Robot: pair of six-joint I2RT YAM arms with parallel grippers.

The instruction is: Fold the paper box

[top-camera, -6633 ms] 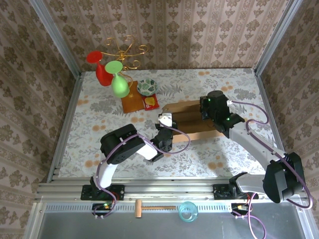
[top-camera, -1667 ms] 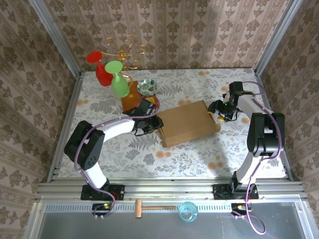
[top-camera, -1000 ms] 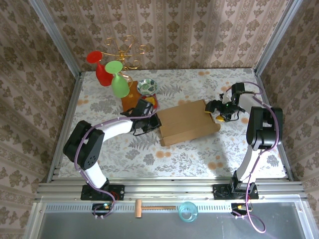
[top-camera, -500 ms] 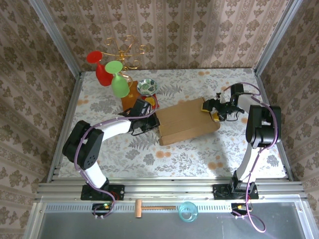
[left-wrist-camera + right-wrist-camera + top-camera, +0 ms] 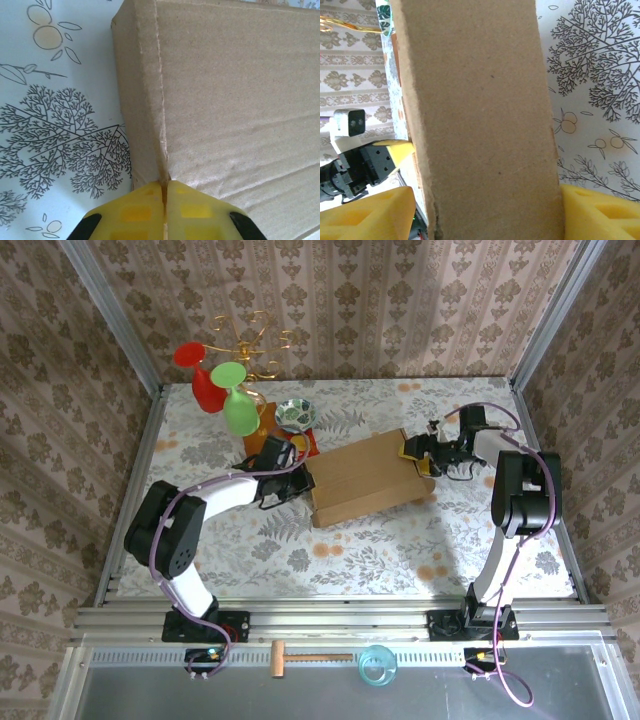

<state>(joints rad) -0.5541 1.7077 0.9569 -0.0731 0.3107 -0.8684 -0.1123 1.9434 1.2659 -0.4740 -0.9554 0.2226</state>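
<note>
The paper box (image 5: 365,478) is a closed, shallow brown cardboard box lying at a slant mid-table. My left gripper (image 5: 302,480) is at its left end. In the left wrist view it (image 5: 165,184) is shut, its yellow tips touching the box (image 5: 235,90) where the top face meets the side wall. My right gripper (image 5: 413,453) is at the box's right end. The right wrist view shows it (image 5: 482,200) open and astride the box (image 5: 480,125). The right finger (image 5: 600,215) touches the cardboard, and a small gap remains at the left finger (image 5: 365,215).
A gold wire stand (image 5: 245,345) with a red glass (image 5: 205,385) and a green glass (image 5: 238,405) stands at the back left on an orange wooden base (image 5: 262,448). A patterned bowl (image 5: 296,415) sits beside it. A wooden mallet (image 5: 300,657) and a clear ring (image 5: 377,665) lie by the near rail.
The box has slid left and turned a little. My right gripper moved in over its right end and its jaws are now closing. The left gripper backed left, staying at the box's edge.
</note>
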